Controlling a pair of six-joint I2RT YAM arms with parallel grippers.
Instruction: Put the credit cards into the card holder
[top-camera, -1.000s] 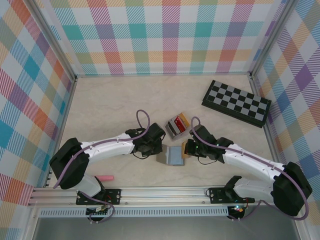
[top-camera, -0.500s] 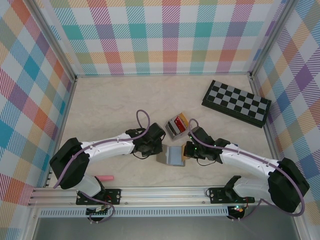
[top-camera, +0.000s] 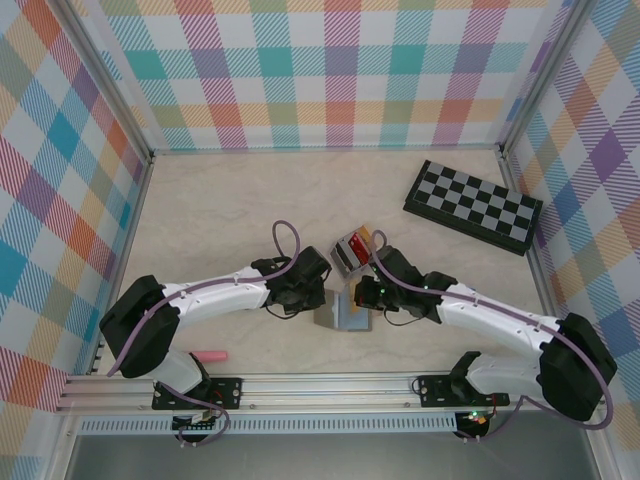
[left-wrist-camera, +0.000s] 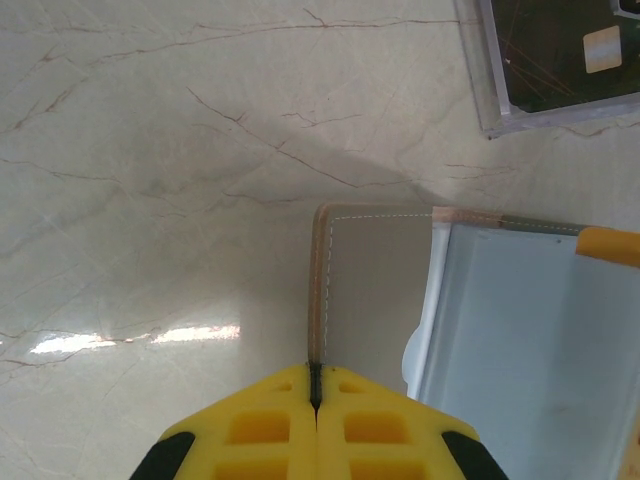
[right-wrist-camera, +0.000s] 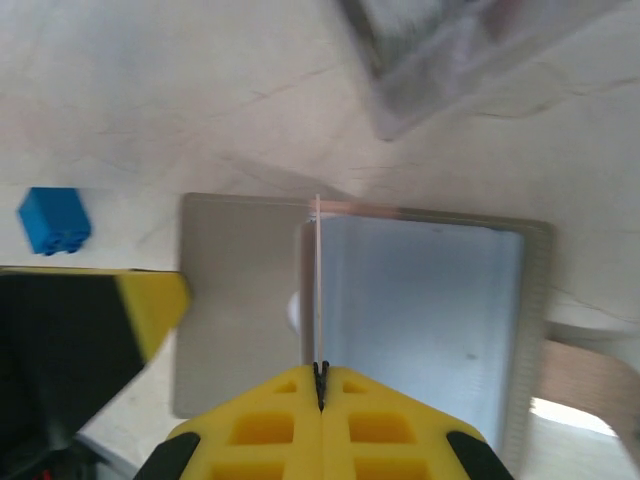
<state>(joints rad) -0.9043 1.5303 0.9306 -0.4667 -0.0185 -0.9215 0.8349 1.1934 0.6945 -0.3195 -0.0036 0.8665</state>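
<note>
top external, cream marble table, plaid walls, card holder near centre

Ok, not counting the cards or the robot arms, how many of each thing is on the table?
Card holder: 1
Clear tray: 1
Chequered board: 1
Blue block: 1
Pink stick: 1
Total: 5

No text, brand, number or sign can be read anywhere. The cards in the tray may carry print, but from above they are too small to tell. In the left wrist view, a dark card shows a plain tan patch with no legible marking.
</note>
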